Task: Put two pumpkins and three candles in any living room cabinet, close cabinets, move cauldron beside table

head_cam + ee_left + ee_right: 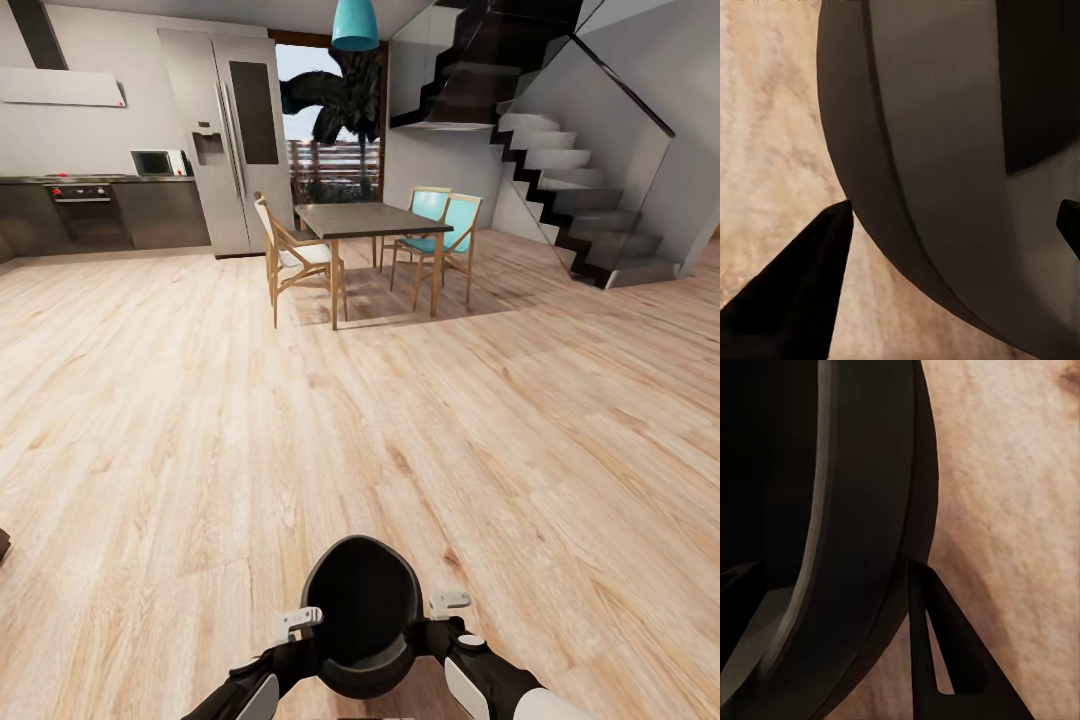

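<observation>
The glossy black cauldron [360,615] hangs just in front of my trunk, low in the head view, with its open mouth facing up and forward above the wood floor. My left gripper [298,624] is shut on its left rim and my right gripper [450,603] on its right rim. In the left wrist view the cauldron's curved wall [945,150] runs between the two dark fingers [802,292] of the left gripper [945,247]. In the right wrist view the cauldron's rim [855,510] sits against a finger [945,660].
Light wood floor [300,420] stretches ahead. A tall dining table [365,220] with wooden chairs stands at the centre back. The fridge [225,130] and kitchen counter [100,205] are at the back left, a staircase [580,180] at the back right. A dark object [3,545] pokes in at the left edge.
</observation>
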`<state>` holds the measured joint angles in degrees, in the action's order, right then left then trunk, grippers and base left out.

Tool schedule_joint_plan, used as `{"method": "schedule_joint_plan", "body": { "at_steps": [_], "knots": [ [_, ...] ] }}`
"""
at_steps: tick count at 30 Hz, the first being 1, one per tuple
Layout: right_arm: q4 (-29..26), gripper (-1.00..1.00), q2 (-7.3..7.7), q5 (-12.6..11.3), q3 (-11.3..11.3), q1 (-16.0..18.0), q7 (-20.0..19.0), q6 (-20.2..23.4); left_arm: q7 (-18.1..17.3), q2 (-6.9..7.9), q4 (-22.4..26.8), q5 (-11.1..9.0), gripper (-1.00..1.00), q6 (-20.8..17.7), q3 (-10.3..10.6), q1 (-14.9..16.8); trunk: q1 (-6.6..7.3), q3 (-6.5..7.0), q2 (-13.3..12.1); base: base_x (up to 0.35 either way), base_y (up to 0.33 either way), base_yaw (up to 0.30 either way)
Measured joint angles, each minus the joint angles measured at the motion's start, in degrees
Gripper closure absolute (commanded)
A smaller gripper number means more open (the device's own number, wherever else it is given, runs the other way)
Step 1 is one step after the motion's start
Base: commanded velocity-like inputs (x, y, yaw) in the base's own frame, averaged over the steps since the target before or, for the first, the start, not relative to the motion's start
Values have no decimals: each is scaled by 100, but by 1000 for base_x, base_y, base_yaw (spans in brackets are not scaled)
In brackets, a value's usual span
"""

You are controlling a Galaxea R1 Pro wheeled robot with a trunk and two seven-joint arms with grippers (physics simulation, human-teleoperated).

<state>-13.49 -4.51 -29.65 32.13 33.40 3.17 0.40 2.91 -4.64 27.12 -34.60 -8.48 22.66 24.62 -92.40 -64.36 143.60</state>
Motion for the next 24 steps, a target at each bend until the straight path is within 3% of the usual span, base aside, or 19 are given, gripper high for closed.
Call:
{"method": "schedule_joint_plan", "body": {
  "at_steps": [24],
  "knots": [
    [6, 100, 7, -31, 15, -3, 6, 3, 9, 2, -2, 18, 100, 82, -28, -1, 0, -1, 0, 0, 0, 0]
  ]
}}
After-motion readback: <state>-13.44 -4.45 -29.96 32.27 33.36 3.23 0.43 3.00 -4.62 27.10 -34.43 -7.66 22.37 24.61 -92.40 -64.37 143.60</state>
